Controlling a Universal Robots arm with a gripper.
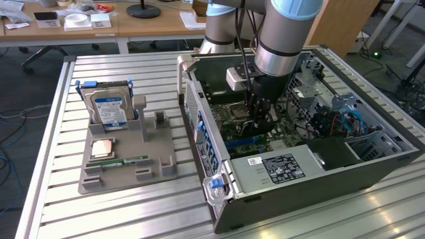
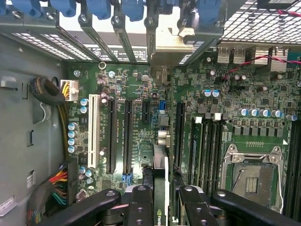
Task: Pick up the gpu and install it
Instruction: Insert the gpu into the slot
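Inside the open computer case, the hand is clamped on the gpu. Its fingers press both sides of the card, which is held edge-on to the motherboard between long black slots. At the exterior view's left, the hard drive stands in a holder on the desk.

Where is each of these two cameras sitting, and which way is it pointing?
Exterior view: off the arm, high up, looking down on the table, the open computer case and the robot arm reaching inside.
Wrist view: on the arm's wrist, facing the motherboard; the tool shows, gripping the gpu.
Both show: the motherboard, the tool and the case's interior.
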